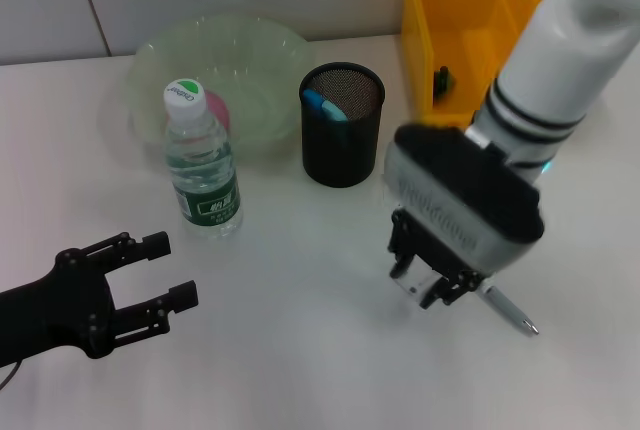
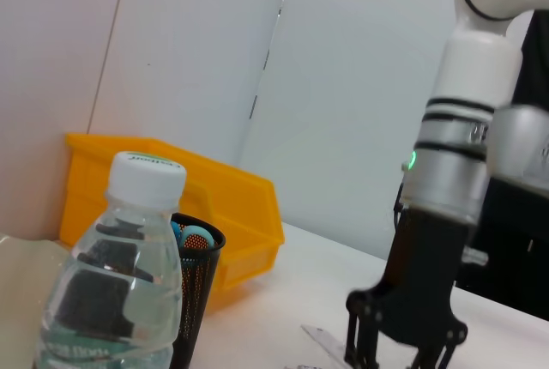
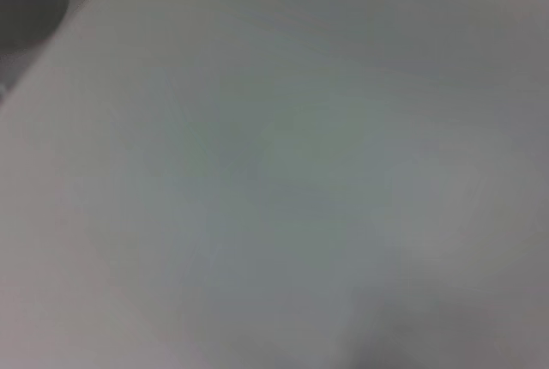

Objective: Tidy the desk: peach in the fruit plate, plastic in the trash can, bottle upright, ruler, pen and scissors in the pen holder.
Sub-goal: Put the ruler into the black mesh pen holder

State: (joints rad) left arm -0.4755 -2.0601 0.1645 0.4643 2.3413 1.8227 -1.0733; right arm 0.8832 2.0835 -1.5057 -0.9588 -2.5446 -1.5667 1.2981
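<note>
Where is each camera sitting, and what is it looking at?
Head view: from the robot's head, down onto the table; shows left gripper and right gripper over a pen.
Left wrist view: low on the left arm, looking across; shows the right gripper.
Right wrist view: only a blurred pale surface.
Shared by head and left wrist: bottle, pen holder.

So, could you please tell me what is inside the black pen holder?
A blue-tipped item sticks up inside the pen holder; the mesh wall hides everything lower down.
</note>
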